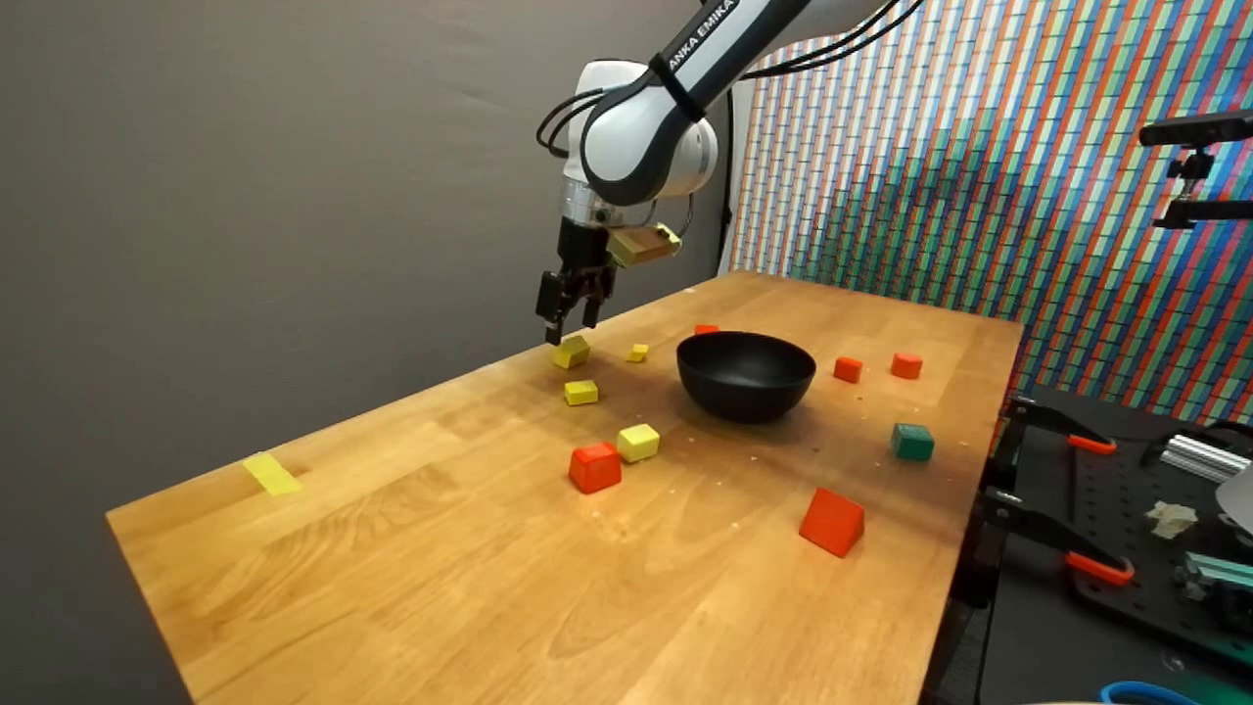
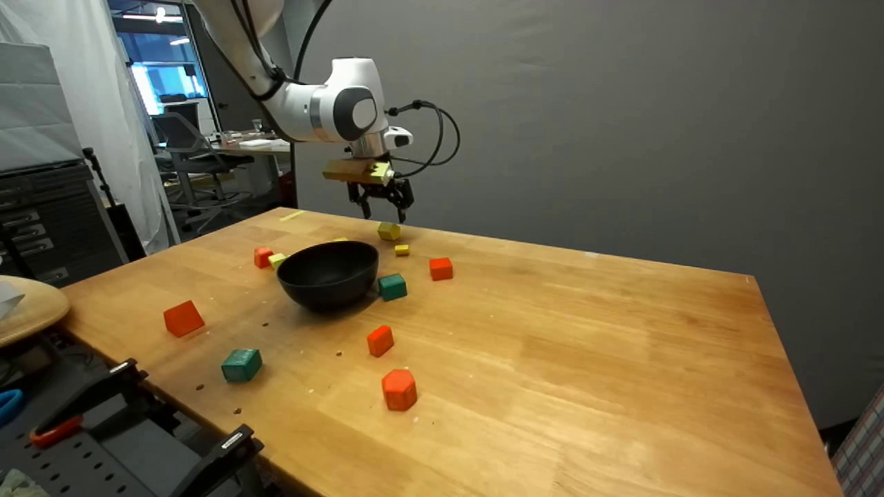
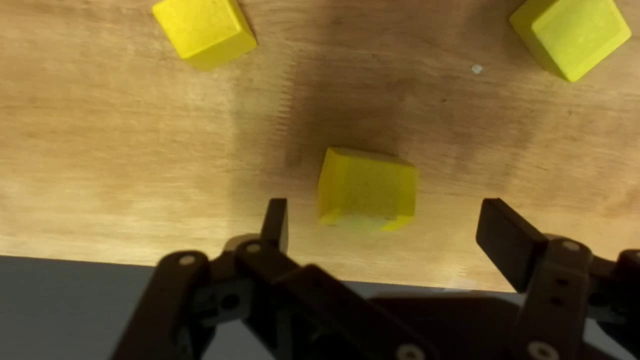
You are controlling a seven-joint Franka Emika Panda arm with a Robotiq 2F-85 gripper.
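Yellow block (image 3: 369, 187) rests on the wooden tabletop (image 2: 587, 359), beyond the black bowl (image 2: 328, 295) in an exterior view, just beneath the gripper (image 2: 384, 217), whose jaws stand wide apart to either side of it in the wrist view.
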